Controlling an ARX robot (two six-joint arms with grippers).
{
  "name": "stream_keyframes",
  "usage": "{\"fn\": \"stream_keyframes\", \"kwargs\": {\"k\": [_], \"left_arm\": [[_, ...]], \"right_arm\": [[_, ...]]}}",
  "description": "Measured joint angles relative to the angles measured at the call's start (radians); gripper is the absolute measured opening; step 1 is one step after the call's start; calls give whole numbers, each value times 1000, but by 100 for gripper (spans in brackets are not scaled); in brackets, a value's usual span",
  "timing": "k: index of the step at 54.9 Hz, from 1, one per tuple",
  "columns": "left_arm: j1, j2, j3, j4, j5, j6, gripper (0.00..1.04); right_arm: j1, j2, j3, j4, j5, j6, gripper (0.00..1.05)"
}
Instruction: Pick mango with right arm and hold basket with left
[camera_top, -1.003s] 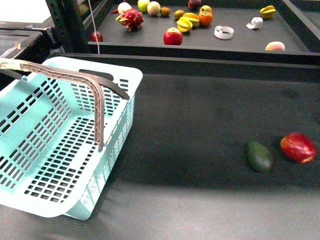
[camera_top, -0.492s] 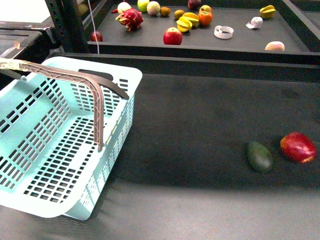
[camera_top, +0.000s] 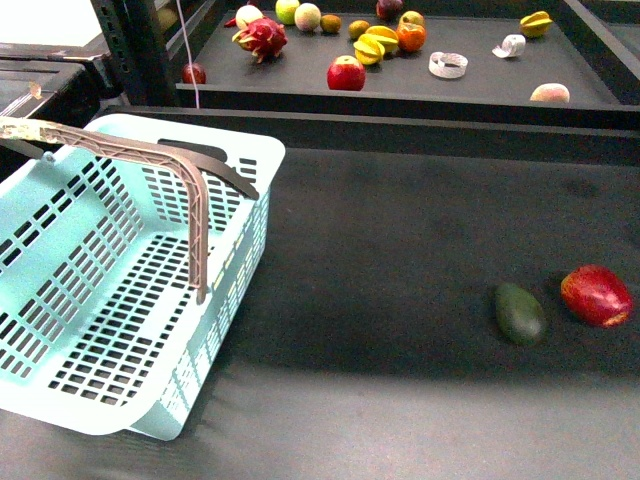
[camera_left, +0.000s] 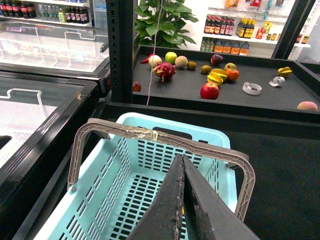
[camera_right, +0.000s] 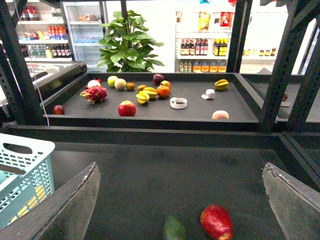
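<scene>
The light blue basket (camera_top: 255, 160) stands at the front left of the dark table, one brown handle (camera_top: 150, 155) swung up over it. My left gripper (camera_left: 181, 159) is shut with nothing in it, held up on the near side of the basket (camera_left: 200, 132), short of the raised handle (camera_left: 150, 135), not touching it. My right gripper (camera_right: 180, 166) is open wide, its fingers (camera_right: 75, 210) framing the dark table. The mango lies at the table's right. Neither arm shows in the front view.
A dark green oval fruit (camera_top: 520, 313) and a red fruit (camera_top: 597, 295) lie side by side at the table's right, also below the right gripper as the green fruit (camera_right: 173, 229) and red fruit (camera_right: 216, 221). A raised back shelf (camera_top: 480, 90) holds several fruits. Black rack posts (camera_right: 280, 65) flank it.
</scene>
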Motion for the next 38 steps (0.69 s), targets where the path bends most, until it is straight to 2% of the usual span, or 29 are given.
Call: {"fn": "stream_keyframes", "kwargs": {"k": [10,38], "left_arm": [[0,-175,-1,-154,0,3,2],[0,-450,-1,-415,0,8,2]], "right_arm": [[0,0,0,0,0,0,97],[0,0,0,0,0,0,97]]}}
